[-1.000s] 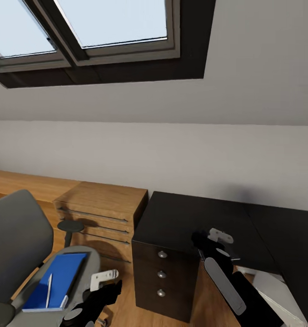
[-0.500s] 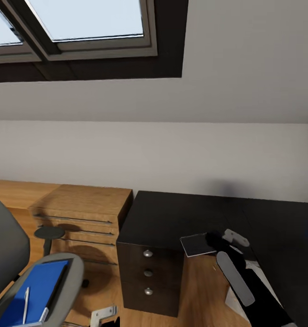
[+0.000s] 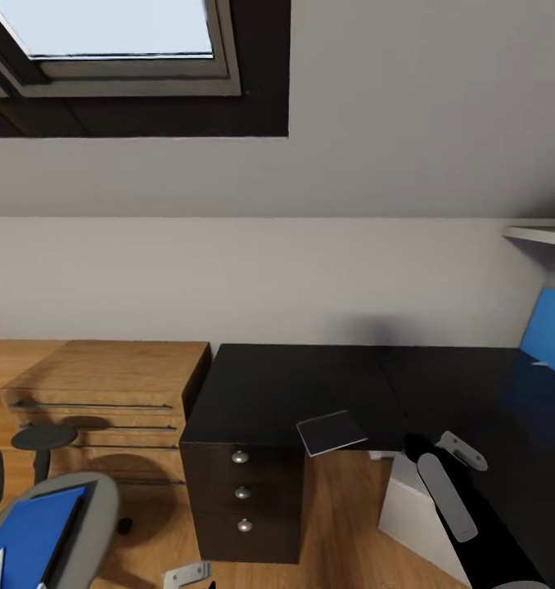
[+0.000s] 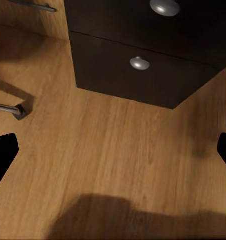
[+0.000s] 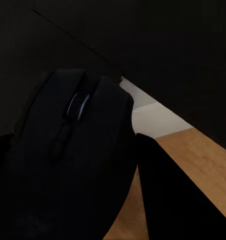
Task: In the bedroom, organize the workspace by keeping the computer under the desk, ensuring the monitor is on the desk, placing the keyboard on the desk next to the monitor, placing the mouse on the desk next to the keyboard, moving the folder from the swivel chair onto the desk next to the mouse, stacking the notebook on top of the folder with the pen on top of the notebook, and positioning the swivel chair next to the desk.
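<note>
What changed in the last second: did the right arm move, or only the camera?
Mostly the camera: it swung right, sliding the chair and folder toward the picture's left edge. The right gripper, shut on the mouse, moved right, away from the notebook. Notebook and desk stayed put.

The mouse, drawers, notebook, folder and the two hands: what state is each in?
mouse: held in right hand.
desk drawers: all shut.
notebook: flat on the desk's edge, overhanging.
folder: lying on swivel chair.
left hand: open, empty, over the floor.
</note>
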### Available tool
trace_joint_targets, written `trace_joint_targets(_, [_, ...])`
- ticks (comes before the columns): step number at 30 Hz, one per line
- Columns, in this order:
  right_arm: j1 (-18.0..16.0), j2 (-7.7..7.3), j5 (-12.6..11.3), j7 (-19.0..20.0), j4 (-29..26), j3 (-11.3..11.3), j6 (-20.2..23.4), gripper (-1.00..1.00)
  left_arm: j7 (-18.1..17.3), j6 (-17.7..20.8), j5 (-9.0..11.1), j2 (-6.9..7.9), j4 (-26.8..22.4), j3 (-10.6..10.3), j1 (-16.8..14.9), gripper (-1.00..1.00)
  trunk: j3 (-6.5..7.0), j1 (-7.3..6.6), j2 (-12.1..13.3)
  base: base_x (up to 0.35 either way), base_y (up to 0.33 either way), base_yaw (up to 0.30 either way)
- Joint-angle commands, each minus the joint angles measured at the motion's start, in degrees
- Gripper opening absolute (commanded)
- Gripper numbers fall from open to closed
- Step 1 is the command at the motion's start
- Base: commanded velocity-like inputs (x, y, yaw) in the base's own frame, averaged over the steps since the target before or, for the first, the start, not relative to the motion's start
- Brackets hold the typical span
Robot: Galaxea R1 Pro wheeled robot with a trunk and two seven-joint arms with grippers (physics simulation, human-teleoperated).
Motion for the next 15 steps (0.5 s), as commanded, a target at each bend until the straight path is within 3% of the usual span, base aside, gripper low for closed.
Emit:
trace_joint_targets(1, [-0.05, -0.08, -0.39, -0.52, -0.06, 0.17, 0.03, -1.0, 0.45, 0.23, 0.57, 0.02, -0.15, -0.12, 0.02, 1.0, -0.1, 0.01, -0.05, 0.0, 0.0, -0.245])
trace_joint_targets(15, [-0.05, 0.02, -0.12, -0.82, -0.35, 0.79, 0.39, -1.0, 0.47, 0.23, 0.57, -0.07, 1.14, -0.21, 0.01, 1.0, -0.15, 0.01, -0.05, 0.0, 0.0, -0.252])
